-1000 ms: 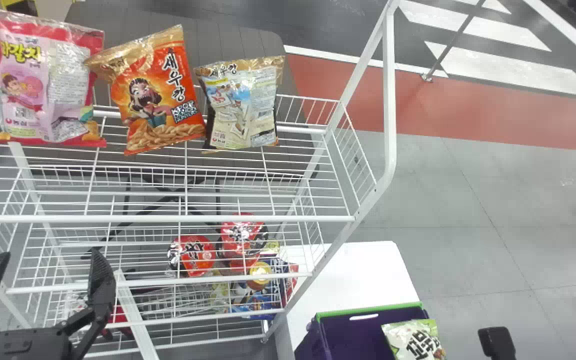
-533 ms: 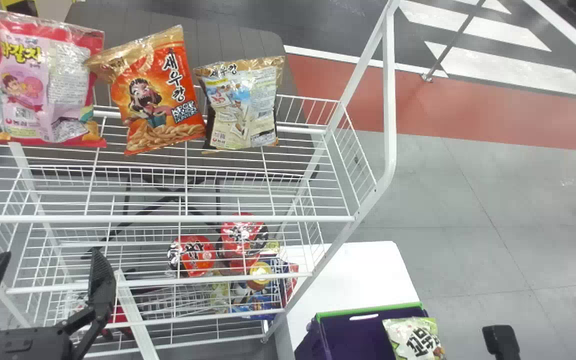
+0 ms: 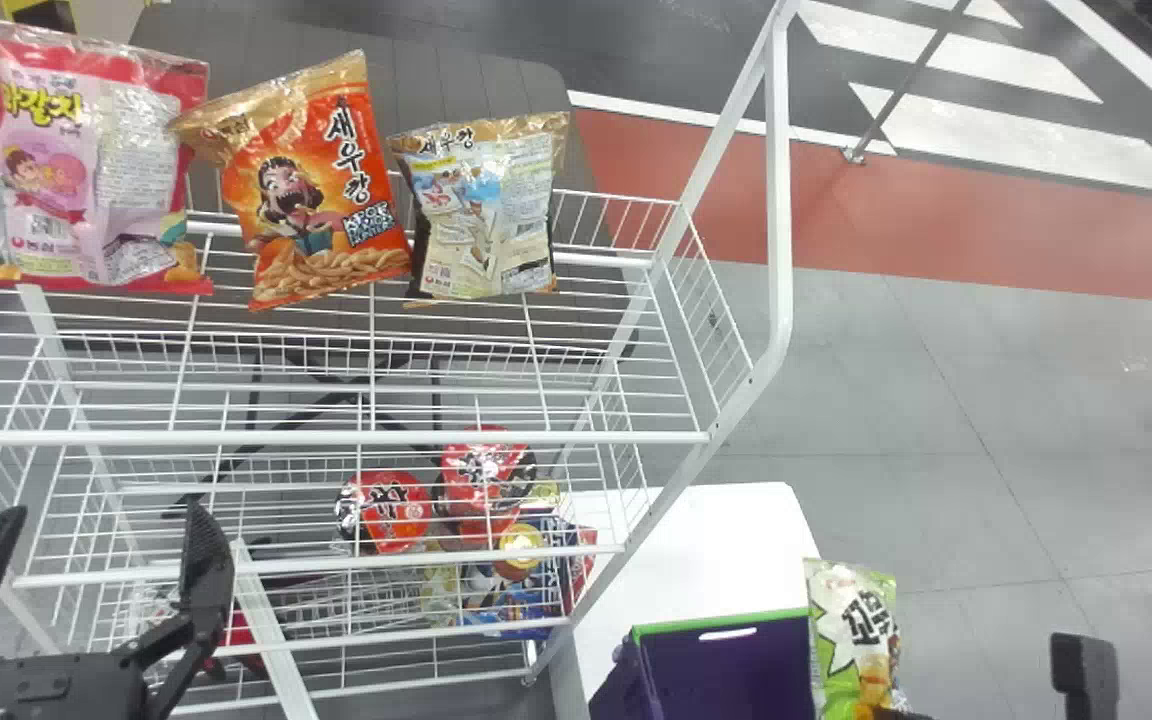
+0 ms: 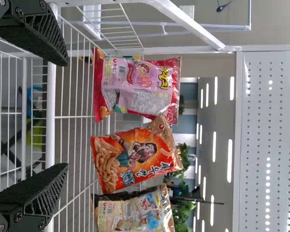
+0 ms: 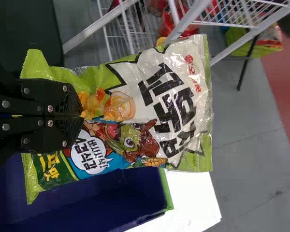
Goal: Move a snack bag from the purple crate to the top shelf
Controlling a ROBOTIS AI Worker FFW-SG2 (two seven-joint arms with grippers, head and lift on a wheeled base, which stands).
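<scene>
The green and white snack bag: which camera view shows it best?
The right wrist view: the snack bag is close, its printed front facing the camera, in the right gripper. The head view shows it smaller, beside the purple crate. The left wrist view faces other bags.

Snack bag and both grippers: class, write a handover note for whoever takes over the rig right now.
Right gripper: shut on the green snack bag, held up at the purple crate.
Left gripper: open and empty, by the rack's left side.
Done: bag gripped and raised.
Left: carry it to the top shelf, probably beside the three bags, and release.
</scene>
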